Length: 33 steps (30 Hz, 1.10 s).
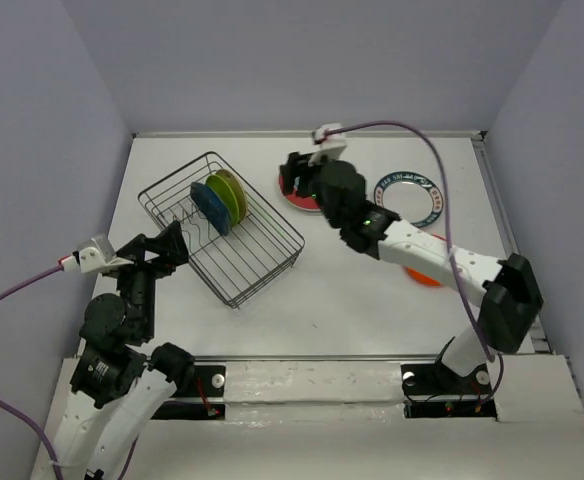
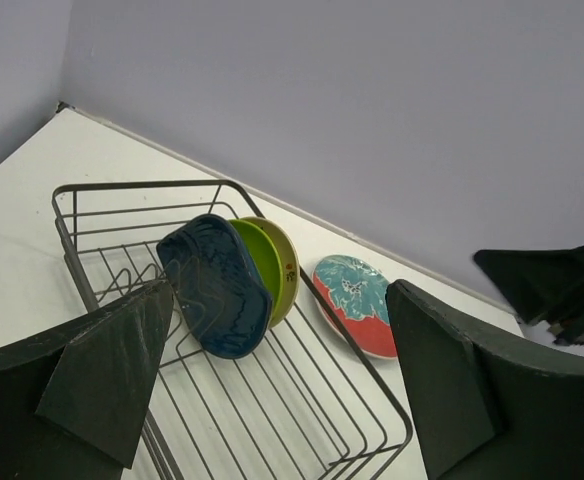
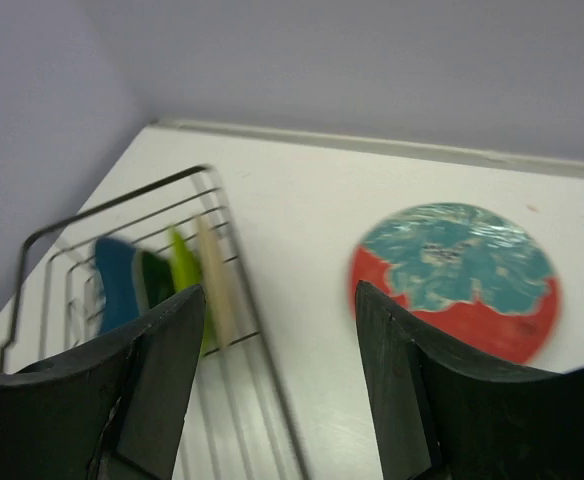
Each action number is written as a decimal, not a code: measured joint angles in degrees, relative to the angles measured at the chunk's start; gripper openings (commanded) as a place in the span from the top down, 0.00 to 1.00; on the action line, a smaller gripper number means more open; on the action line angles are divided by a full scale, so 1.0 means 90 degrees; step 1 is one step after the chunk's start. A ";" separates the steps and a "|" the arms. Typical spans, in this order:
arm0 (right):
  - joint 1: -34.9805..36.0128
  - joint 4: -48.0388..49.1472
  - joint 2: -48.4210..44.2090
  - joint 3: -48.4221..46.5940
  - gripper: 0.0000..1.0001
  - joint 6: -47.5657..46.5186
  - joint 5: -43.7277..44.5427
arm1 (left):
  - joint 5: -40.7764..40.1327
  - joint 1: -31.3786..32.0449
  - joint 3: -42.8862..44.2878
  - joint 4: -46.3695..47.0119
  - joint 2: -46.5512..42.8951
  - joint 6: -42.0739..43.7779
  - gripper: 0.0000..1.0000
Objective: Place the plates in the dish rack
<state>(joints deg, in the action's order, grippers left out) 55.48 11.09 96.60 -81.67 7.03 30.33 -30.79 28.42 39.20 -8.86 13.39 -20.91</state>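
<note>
1. Three plates stand on edge in the dish rack (image 1: pixel 257 250), side by side among the divider prongs at its far end.
2. Nearest the rack's open middle is the dark blue plate (image 2: pixel 217 285), leaf-shaped with raised veins on its face.
3. Just behind it, and seemingly touching it, is the lime green plate (image 2: pixel 264 262). The beige plate (image 3: pixel 217 285) comes last, closest to the rack's far wall.
4. All three lean slightly rather than standing fully upright.
5. Outside the rack, the red and teal plate (image 3: pixel 457 280) lies flat on the table (image 1: pixel 352 310), just beside the rack's far right corner.
6. Further right on the table lies the white plate with blue rim (image 1: pixel 409 197), also flat and clear of the red one.
7. Nearer the arm bases, the orange plate (image 1: pixel 424 279) is mostly hidden under the right arm, with only a sliver of it showing.
8. In the top view, the right gripper (image 3: pixel 277 310) is over the red and teal plate. Its jaws are spread wide with nothing between them. The pictures do not show how high it is above the plate.
9. At the rack's near left side, the left gripper (image 2: pixel 282 300) points towards the standing plates. Its jaws are likewise parted and empty, and it is not touching any plate.
</note>
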 measured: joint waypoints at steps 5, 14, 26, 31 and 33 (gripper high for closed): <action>-0.1885 0.0160 -0.1083 0.1593 0.31 0.1523 -0.1307 | 0.0121 0.0005 -0.0029 0.0000 0.0070 0.0002 0.01; -0.3512 0.0112 0.0304 0.2599 0.32 0.3609 -0.3347 | 0.0272 0.0007 -0.0041 0.0005 0.0311 0.0039 0.01; -0.4333 0.1943 0.2470 0.2125 0.51 0.5557 -0.4738 | 0.0352 0.0007 -0.0068 0.0015 0.0447 0.0109 0.01; -0.4337 0.2273 0.3266 0.1275 0.82 0.6183 -0.5030 | 0.0352 0.0007 -0.0070 0.0022 0.0464 0.0126 0.01; -0.4340 0.2319 0.3565 0.0974 0.93 0.6331 -0.5056 | 0.0350 0.0007 -0.0070 0.0032 0.0466 0.0129 0.01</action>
<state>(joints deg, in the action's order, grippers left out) 16.43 31.97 128.68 -72.90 64.01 -15.18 -27.64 28.49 38.57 -8.58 17.58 -19.75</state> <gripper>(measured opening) 0.273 0.990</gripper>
